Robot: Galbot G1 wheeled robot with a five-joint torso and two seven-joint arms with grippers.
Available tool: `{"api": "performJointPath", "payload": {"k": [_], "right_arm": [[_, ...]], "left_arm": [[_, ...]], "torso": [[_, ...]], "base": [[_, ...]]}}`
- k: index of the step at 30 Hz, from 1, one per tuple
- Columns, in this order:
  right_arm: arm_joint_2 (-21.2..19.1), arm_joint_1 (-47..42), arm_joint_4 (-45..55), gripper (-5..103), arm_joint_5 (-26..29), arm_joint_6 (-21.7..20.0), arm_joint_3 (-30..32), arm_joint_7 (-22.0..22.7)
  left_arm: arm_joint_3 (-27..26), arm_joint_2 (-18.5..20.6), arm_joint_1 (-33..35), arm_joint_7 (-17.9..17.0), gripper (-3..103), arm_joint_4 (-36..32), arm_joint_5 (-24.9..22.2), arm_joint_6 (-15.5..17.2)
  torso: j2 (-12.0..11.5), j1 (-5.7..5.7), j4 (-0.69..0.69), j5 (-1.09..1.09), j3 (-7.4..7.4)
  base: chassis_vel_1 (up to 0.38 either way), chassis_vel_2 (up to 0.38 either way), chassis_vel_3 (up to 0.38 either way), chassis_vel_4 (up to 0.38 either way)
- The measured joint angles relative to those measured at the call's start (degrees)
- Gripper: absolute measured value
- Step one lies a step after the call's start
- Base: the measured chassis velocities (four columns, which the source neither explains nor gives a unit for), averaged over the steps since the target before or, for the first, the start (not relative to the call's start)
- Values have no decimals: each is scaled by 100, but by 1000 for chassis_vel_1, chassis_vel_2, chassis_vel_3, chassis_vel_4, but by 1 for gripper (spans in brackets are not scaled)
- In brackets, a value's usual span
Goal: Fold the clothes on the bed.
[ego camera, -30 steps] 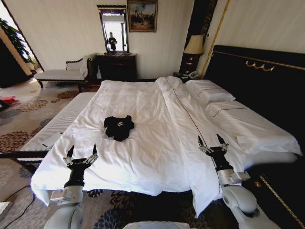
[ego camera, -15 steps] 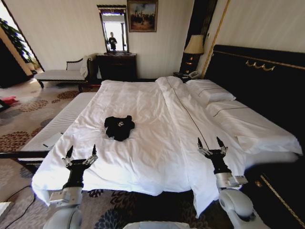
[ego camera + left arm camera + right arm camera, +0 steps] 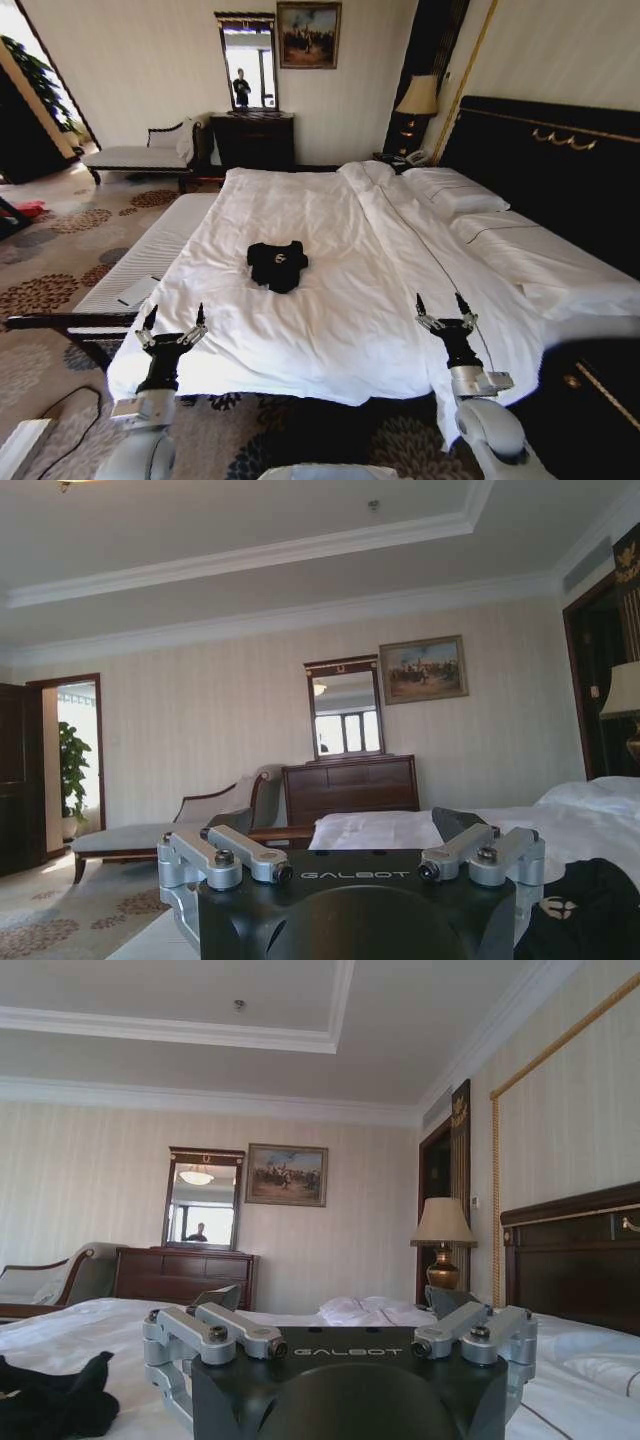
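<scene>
The clothes point(image 3: 278, 265) are a black T-shirt lying crumpled in a small heap on the white duvet of the bed point(image 3: 330, 320), near its middle. My left gripper point(image 3: 175, 318) is held open and pointing forward above the bed's near edge, short of the shirt and to its left. My right gripper point(image 3: 440, 303) is open above the near edge too, to the shirt's right. Both hold nothing. The left wrist view shows the open left gripper point(image 3: 345, 825) with the clothes point(image 3: 590, 910) beyond it. In the right wrist view the open right gripper point(image 3: 335, 1300) has the clothes point(image 3: 50, 1400) to its left.
A tall dark headboard point(image 3: 560, 170) and pillows point(image 3: 455, 190) line the bed's right side. A low white pad point(image 3: 150, 260) runs along its left side. A chaise bench point(image 3: 135, 157), a dresser point(image 3: 252, 140) and a lamp point(image 3: 420, 97) stand at the far wall. A cable point(image 3: 60, 405) lies on the carpet.
The whole head view has shifted, so the camera has moved: the bed and shirt now sit further right and slightly lower. Both grippers stay open and raised as before.
</scene>
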Motion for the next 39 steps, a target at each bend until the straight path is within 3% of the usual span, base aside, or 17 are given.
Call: {"api": "performJointPath", "payload": {"k": [18,39], "right_arm": [[91,105,-149,100,-12,423,-66,-165],[258,91,-227,100,-262,405,-56,-74]], "left_arm": [[38,-68,33,-1,100,17,92,-19],[77,-118,83,1,100,23,201,-48]], "torso": [[-2,6,2,2,2],[0,-2,0,3,0]], "base": [[-58,70,59,-79],[-13,21,14,-16]]}}
